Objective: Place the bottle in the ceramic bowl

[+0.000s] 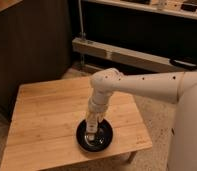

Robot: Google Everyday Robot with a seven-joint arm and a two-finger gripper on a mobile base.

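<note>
The gripper point(93, 115) hangs straight down over the bowl point(94, 136) near the table point(42, 120) front edge, apparently clamping the bottle point(92, 132) upright inside the rim, positioned so release drops it in.

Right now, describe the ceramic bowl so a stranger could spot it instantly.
Find the light wooden table; near its front right edge sits the ceramic bowl, directly below the gripper of the white arm. It is round, shallow and glossy black, the only dark thing on the pale wood.
</note>
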